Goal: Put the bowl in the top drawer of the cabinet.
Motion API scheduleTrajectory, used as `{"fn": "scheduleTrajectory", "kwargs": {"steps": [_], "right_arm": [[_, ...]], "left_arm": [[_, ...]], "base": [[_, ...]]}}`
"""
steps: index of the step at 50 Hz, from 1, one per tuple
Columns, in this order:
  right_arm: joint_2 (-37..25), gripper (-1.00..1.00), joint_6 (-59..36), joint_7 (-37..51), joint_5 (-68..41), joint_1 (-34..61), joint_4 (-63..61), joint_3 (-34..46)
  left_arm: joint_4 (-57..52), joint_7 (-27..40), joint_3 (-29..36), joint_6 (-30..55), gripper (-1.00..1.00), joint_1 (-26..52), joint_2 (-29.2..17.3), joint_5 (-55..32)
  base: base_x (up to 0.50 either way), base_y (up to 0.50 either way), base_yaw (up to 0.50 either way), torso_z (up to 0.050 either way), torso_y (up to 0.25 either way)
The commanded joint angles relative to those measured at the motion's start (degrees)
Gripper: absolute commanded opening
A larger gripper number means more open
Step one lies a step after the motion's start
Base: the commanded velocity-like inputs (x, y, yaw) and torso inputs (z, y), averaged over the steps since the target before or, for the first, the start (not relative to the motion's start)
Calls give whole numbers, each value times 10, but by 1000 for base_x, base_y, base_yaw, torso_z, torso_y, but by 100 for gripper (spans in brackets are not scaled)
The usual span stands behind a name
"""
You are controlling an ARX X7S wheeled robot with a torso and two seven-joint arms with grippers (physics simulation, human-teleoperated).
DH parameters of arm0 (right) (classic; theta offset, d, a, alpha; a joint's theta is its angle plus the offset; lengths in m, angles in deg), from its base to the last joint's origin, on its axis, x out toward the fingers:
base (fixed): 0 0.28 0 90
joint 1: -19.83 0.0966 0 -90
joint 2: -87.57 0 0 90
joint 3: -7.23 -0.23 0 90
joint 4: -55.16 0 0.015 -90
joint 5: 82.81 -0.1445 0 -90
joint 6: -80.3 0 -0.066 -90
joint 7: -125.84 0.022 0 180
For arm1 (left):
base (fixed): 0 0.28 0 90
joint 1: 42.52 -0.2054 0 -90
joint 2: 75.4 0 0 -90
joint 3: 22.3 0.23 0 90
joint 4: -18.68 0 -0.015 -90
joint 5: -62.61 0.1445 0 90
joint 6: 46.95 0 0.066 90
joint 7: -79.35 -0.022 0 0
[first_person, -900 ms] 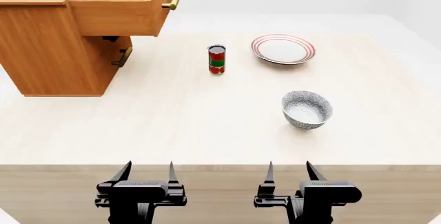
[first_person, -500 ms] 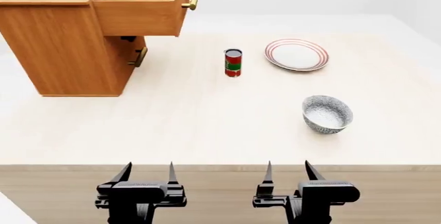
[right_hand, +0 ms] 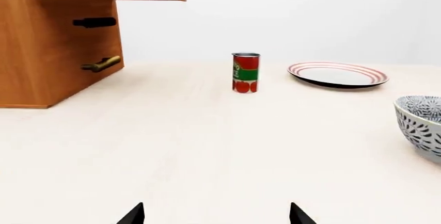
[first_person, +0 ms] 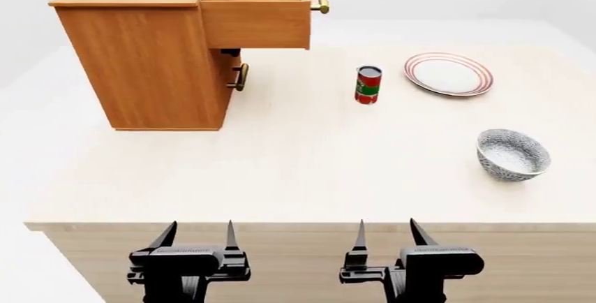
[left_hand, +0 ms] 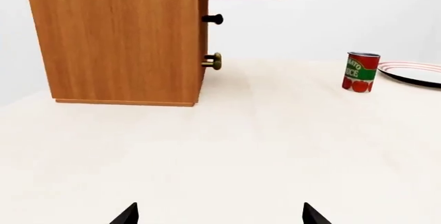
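The speckled bowl stands upright on the table at the right, also showing at the edge of the right wrist view as the bowl. The orange-brown cabinet stands at the back left, its top drawer pulled out with the brass handle on its front. Both arms hang below the table's front edge. My left gripper is open and holds nothing. My right gripper is open too, well short of the bowl. Only the fingertips show in each wrist view.
A red and green can stands mid-table, a red-rimmed white plate behind it to the right. The lower drawer's handle sticks out under the open drawer. The table's front edge runs just ahead of both grippers.
The head view has shifted left: cabinet, can, plate and bowl all slid to the right in the picture. Both grippers keep their place and stay open.
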Motion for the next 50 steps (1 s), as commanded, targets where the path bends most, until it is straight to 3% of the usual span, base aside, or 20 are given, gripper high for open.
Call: {"fn": "scheduleTrajectory", "kwargs": {"steps": [1, 9, 15, 23, 34, 45, 50], "right_arm": [[-9, 100, 0, 8, -8, -1, -1, 9], [-15, 100, -2, 15, -14, 4, 2, 13], [-25, 100, -46, 21, -19, 16, -23, 12], [-57, 100, -217, 28, -24, 40, -183, 13], [-99, 100, -524, 40, -111, 113, -451, -66], [-115, 100, -768, 33, -199, 314, -546, -154], [-130, 100, -770, 37, -194, 379, -509, -116]], "left_arm": [[1, 8, 9, -1, 100, 0, -7, -9], [3, 13, 18, 0, 100, 4, -12, -13], [-11, -1, 33, 24, 100, 16, -25, -18], [-131, -6, 23, 126, 100, 21, -56, -58], [-328, -9, 12, 281, 100, 82, -107, -122], [-389, -12, -23, 388, 100, 215, -126, -205], [-376, -16, -28, 408, 100, 264, -142, -211]], "base": [[0, 453, 0, 0, 0], [0, 450, 0, 0, 0], [0, 0, 0, 0, 0], [0, 0, 0, 0, 0], [0, 0, 0, 0, 0], [0, 0, 0, 0, 0], [12, 0, 0, 0, 0]]}}
